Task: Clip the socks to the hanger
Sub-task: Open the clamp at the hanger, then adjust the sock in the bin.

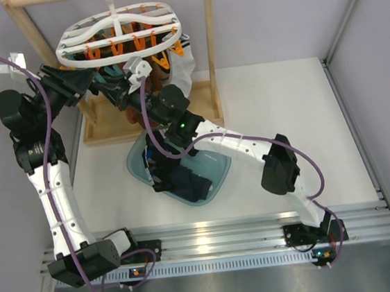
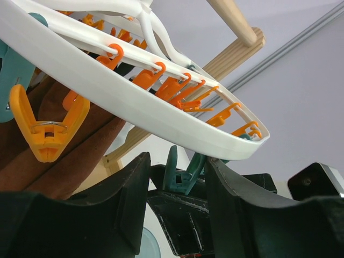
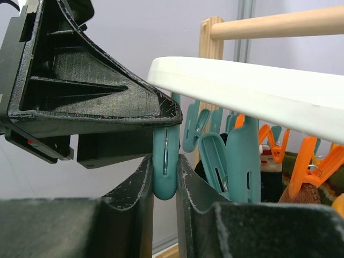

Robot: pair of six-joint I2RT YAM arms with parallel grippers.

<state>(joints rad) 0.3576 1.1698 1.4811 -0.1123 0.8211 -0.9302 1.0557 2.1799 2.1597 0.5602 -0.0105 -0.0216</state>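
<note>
The white oval hanger [image 1: 72, 42] hangs from the wooden rack with orange and teal clips under it; its rim also shows in the left wrist view [image 2: 134, 102] and the right wrist view [image 3: 242, 86]. My right gripper [image 3: 165, 164] is shut on a dangling teal clip [image 3: 164, 185] at the hanger's near edge; in the top view it [image 1: 121, 91] is under the hanger. My left gripper [image 1: 102, 84] is open and empty, its fingers [image 2: 131, 183] on either side of that teal clip [image 2: 183, 172]. Dark socks [image 1: 184, 178] lie in a basin below.
A teal basin [image 1: 219, 175] sits on the table mid-front. The wooden rack frame [image 1: 210, 47] stands on a wooden base [image 1: 106, 131]. Large brown socks [image 2: 54, 161] and a white sock [image 1: 185, 67] hang from clips. Grey walls close in on both sides.
</note>
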